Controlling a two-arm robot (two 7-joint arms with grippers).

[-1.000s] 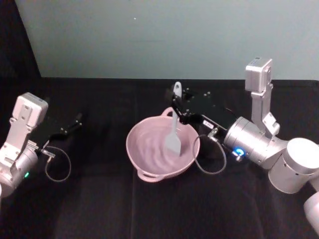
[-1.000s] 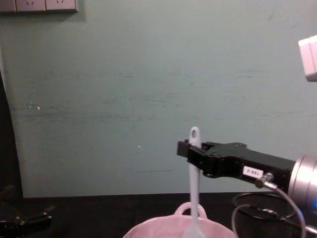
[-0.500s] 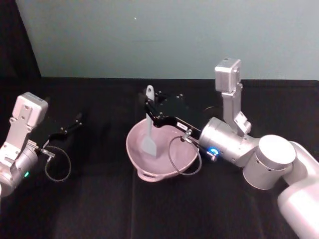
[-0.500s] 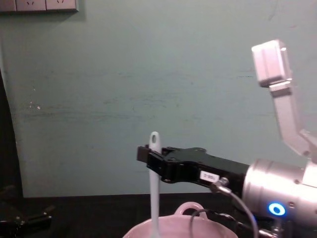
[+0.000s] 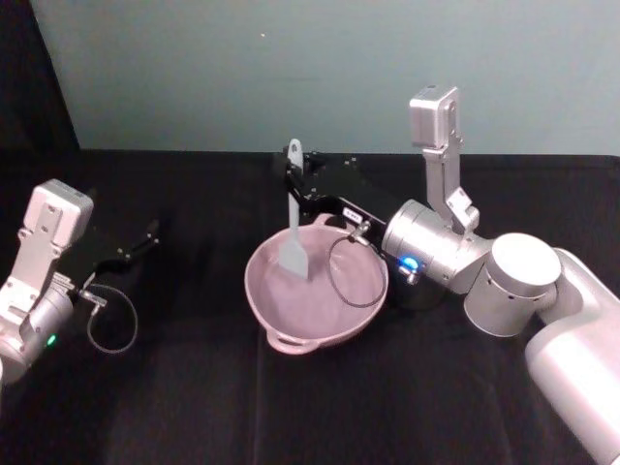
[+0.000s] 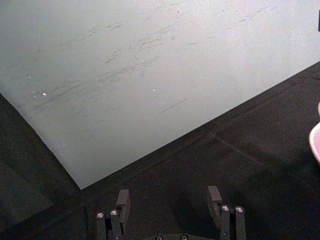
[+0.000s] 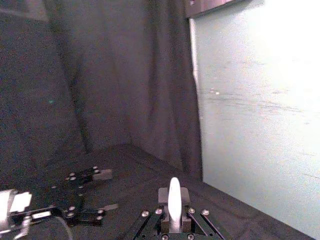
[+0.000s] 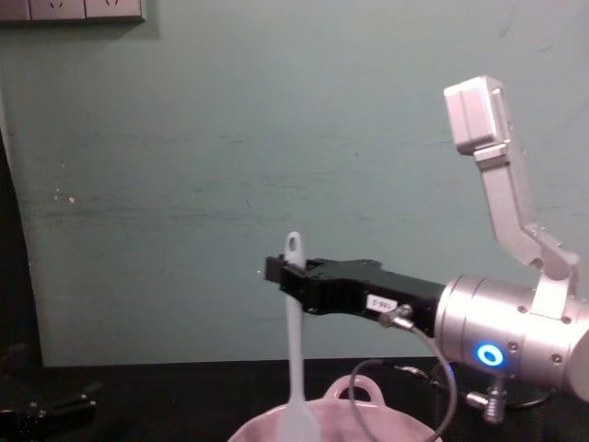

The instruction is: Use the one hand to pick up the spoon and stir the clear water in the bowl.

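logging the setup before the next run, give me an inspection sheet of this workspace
surface: table under a black cloth
job's things: pink bowl at the centre; white spoon upright, blade down over the bowl, contact with the water cannot be told
clutter: a dark shape under the right wrist, too hidden to name
grippers: right gripper shut on the spoon's handle; left gripper open, parked at the left
cables: a black loop from the right wrist hangs over the bowl; another loop at the left wrist
surroundings: pale green wall, dark curtain at the left, sockets high on the wall
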